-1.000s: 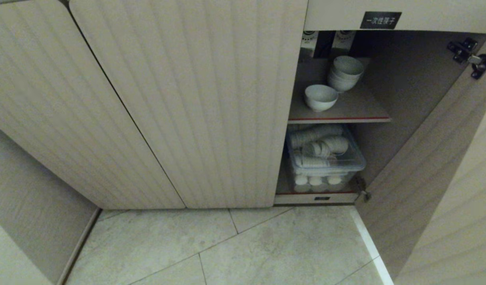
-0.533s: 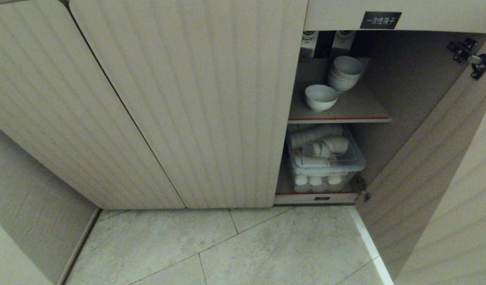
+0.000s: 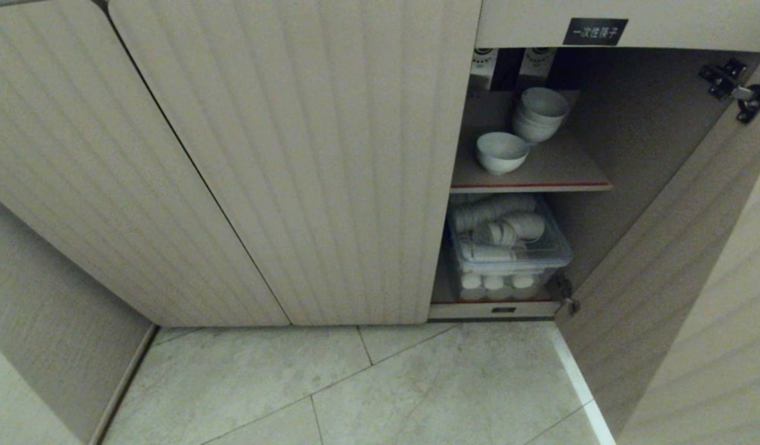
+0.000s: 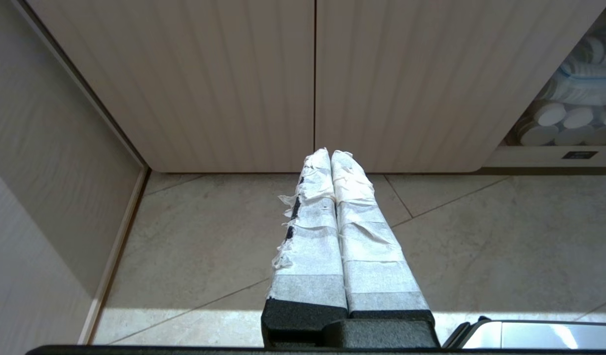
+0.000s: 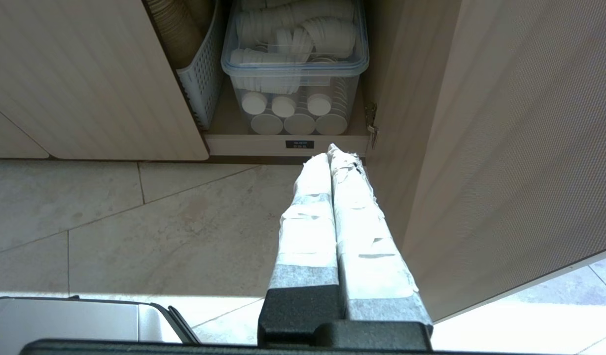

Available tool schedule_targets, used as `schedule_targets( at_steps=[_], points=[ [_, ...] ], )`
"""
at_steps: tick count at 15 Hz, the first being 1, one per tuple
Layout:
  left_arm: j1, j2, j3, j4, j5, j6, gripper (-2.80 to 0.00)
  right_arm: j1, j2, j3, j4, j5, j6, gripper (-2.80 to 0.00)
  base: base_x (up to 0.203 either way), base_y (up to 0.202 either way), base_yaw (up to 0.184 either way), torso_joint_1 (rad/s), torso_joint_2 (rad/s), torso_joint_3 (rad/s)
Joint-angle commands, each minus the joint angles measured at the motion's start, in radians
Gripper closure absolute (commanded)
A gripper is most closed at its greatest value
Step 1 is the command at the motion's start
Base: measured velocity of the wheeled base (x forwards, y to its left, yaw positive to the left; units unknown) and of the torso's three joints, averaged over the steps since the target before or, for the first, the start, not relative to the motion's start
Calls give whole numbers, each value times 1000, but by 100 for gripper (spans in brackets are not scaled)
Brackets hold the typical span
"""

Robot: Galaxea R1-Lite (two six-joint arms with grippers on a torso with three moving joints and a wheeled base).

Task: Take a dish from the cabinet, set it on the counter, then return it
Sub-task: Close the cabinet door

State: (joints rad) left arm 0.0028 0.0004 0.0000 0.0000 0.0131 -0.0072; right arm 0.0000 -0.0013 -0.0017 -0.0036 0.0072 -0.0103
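White bowls sit on the open cabinet's [image 3: 293, 154] red-edged shelf [image 3: 565, 170]

The cabinet [image 3: 293, 154] is beige with long stripes running down its doors. Its label [image 3: 595, 31] is black with white writing. The shelf [image 3: 540, 176] has a red edge. The bowls are plain white. The floor [image 3: 355, 389] is pale grey and cloudy.

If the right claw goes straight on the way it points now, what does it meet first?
Probably the cabinet's bottom ledge below the clear plastic box. The right claw is shut and hangs above the floor tiles; depth is unclear.
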Motion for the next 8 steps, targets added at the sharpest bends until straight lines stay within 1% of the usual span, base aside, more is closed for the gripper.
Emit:
schedule_targets(
  at_steps=[1, 8],
  points=[
    [0, 0, 0, 0, 1, 0, 0, 0, 1, 0, -1, 0, 0, 0, 0, 0, 0, 0, 0, 0],
    [0, 0, 0, 0, 1, 0, 0, 0, 1, 0, -1, 0, 0, 0, 0, 0, 0, 0, 0, 0]
  ],
)
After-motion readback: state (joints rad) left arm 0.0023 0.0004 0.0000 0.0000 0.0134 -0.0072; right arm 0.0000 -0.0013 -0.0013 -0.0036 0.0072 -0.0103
